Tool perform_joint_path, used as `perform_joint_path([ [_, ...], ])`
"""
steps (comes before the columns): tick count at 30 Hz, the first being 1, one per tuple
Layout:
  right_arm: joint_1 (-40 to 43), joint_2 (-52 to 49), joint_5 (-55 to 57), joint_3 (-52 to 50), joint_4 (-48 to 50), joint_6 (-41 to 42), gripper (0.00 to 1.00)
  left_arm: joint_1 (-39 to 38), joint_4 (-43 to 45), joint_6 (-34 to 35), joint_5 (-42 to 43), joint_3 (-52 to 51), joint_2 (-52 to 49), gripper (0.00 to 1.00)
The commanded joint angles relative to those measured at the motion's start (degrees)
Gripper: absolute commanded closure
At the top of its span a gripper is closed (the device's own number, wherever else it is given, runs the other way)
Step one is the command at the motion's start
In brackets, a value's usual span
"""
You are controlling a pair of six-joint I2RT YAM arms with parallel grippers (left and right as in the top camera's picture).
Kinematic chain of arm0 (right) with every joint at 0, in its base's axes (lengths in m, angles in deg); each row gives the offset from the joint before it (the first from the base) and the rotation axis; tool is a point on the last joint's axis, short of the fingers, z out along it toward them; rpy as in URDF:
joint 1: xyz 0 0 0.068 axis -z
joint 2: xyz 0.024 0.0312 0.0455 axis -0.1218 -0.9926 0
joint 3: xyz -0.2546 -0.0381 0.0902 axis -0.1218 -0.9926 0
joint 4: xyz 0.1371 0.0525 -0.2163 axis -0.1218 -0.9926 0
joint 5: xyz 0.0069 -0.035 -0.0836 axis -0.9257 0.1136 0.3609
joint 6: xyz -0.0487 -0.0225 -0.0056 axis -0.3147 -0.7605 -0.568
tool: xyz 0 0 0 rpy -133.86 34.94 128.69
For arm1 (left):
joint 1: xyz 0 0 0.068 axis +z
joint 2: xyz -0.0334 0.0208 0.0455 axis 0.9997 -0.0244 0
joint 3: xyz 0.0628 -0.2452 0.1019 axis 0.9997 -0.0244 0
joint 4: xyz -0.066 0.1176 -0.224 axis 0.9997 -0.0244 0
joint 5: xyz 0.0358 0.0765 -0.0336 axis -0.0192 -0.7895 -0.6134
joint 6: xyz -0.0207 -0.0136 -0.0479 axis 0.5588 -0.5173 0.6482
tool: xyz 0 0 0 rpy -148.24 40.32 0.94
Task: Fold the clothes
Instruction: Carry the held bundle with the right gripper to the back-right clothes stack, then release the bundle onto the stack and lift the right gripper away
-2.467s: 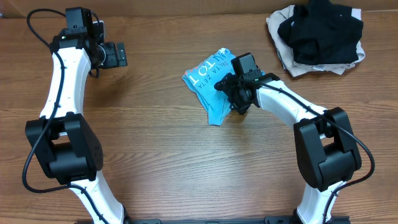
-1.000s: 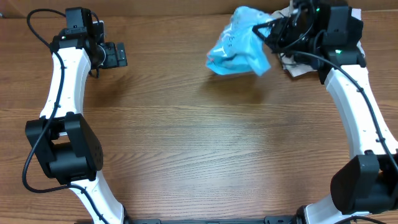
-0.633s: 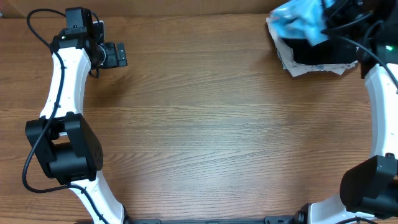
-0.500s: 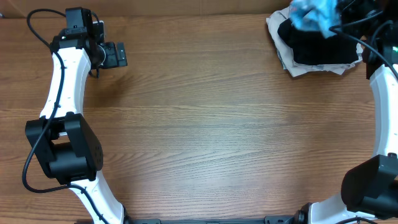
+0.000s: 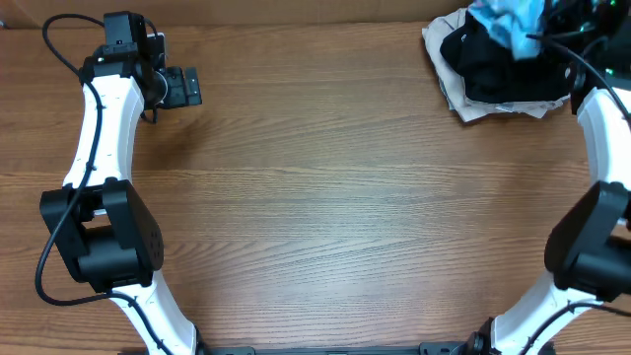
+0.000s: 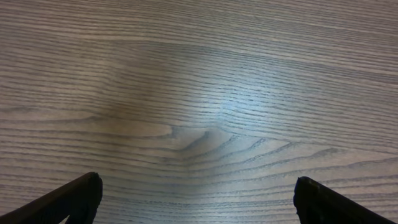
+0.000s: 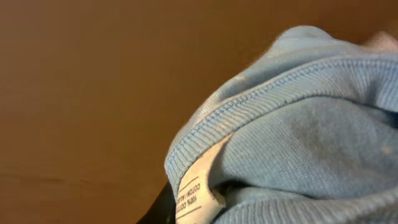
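The clothes, a bunched sky-blue T-shirt (image 5: pixel 508 22), hang at the table's back right corner, over a black garment (image 5: pixel 503 67). My right gripper (image 5: pixel 545 30) is shut on the shirt. The right wrist view is filled by the shirt's ribbed collar (image 7: pixel 292 124) and its white care label (image 7: pixel 198 186); the cloth hides most of the fingers. My left gripper (image 5: pixel 183 87) is at the back left, far from the shirt. In the left wrist view the left gripper (image 6: pixel 198 199) stands wide open over bare wood with nothing between its fingertips (image 6: pixel 84 190).
The black garment lies on a beige garment (image 5: pixel 455 97) in a pile at the back right. Brown wooden tabletop (image 5: pixel 325 197) spans the view. The left arm's base (image 5: pixel 219 350) stands at the front left, the right arm's (image 5: pixel 592 247) at the front right.
My right arm lifted the blue shirt off the middle of the table and carried it right and back, over the garment pile. The left arm has not moved.
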Motion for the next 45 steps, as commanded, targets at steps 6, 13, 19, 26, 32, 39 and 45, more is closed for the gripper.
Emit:
perform_joint_path([
  [6, 1.8, -3.3, 8.5, 1.8, -21.1, -4.8, 0.51, 0.2, 0.6, 0.6, -0.2, -0.5, 0.4, 0.00],
  [13, 1.8, -3.1, 9.5, 1.8, -28.7, -10.1, 0.22, 0.2, 0.7, 0.5, -0.2, -0.5, 0.4, 0.00],
  [19, 1.9, 1.4, 9.6, 1.9, -30.9, -11.4, 0.06, 0.2, 0.5, 0.5, -0.3, -0.5, 0.4, 0.00],
  [26, 3.4, 11.0, 9.6, 4.4, -34.4, -14.4, 0.00, 0.2, 0.3, 0.5, -0.3, -0.5, 0.4, 0.00],
  [32, 3.7, 19.4, 7.4, 6.8, -41.9, -21.0, 0.00, 0.2, 0.3, 0.5, -0.3, -0.5, 0.4, 0.00],
  [39, 1.2, 29.8, -7.3, 6.8, -47.1, -37.2, 0.00, 0.2, 0.3, 0.5, -0.3, -0.5, 0.4, 0.00],
  [45, -2.1, 38.8, -8.7, 6.8, -55.9, -37.8, 0.00, 0.2, 0.3, 0.5, -0.3, -0.5, 0.4, 0.00],
])
